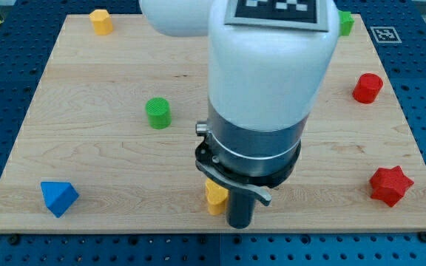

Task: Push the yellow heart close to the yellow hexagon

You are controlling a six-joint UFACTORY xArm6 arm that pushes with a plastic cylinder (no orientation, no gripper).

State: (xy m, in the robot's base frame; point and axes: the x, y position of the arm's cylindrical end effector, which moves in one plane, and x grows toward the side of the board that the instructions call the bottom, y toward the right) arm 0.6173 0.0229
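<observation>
The yellow heart (214,198) lies near the board's bottom edge, a little right of the middle, and the arm partly hides it. The yellow hexagon (100,21) sits far away at the board's top left. My tip (240,224) is the lower end of the dark rod, right beside the heart on its right and slightly lower in the view. The heart seems to touch the rod, but I cannot tell for sure. The large white and grey arm body (265,89) covers the middle of the view.
A green cylinder (157,113) stands left of the centre. A blue triangle (58,197) lies at the bottom left. A red block (367,87) and a red star (390,185) are on the right. A green block (345,22) peeks out at the top right.
</observation>
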